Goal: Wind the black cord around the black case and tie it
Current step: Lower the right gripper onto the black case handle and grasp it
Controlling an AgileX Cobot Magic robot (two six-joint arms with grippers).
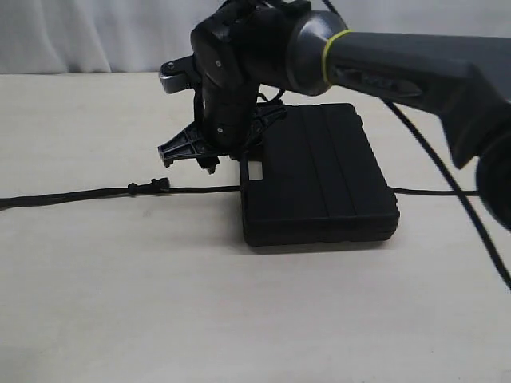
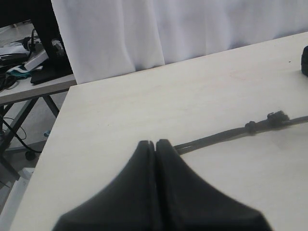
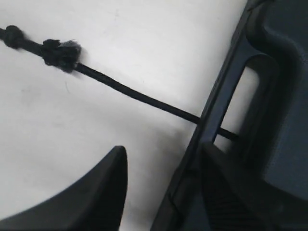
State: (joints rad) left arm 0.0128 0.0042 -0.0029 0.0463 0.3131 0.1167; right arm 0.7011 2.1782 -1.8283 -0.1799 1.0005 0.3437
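Right arm (image 1: 399,72) looms nearest in the exterior view. I have it reaching in from the right and over the case, so that its wrist hangs at the case's handle edge.

Table (image 1: 239,319): pale, flat, carries everything.

The black case (image 1: 319,179) lies flat near the table's middle, grooves up, handle end to the left. It rests on top of the cord. I read that as the point of the layout: with the line pinned underneath, each free end can be brought up and over the lid.

Right gripper (image 3: 163,156): jaws apart, holding nothing. One finger is over bare table, the other over the handle edge. Judgement: it is placed to take the case's handle.

Left gripper (image 2: 155,143): fingers pressed together, high over the table, well left of the case. The cord vanishes just beside the tips, and I cannot tell whether any of it is nipped.

The black cord (image 1: 80,194) runs straight along the table from the left, passes under the handle bar, shows through the hand hole (image 3: 250,91) and comes out at the case's right side. No turn over the lid, no tie: wrapping not yet begun.

Knotted lump (image 1: 148,187): on the left run, apart from the right gripper. It may snag at the handle if pulled through.
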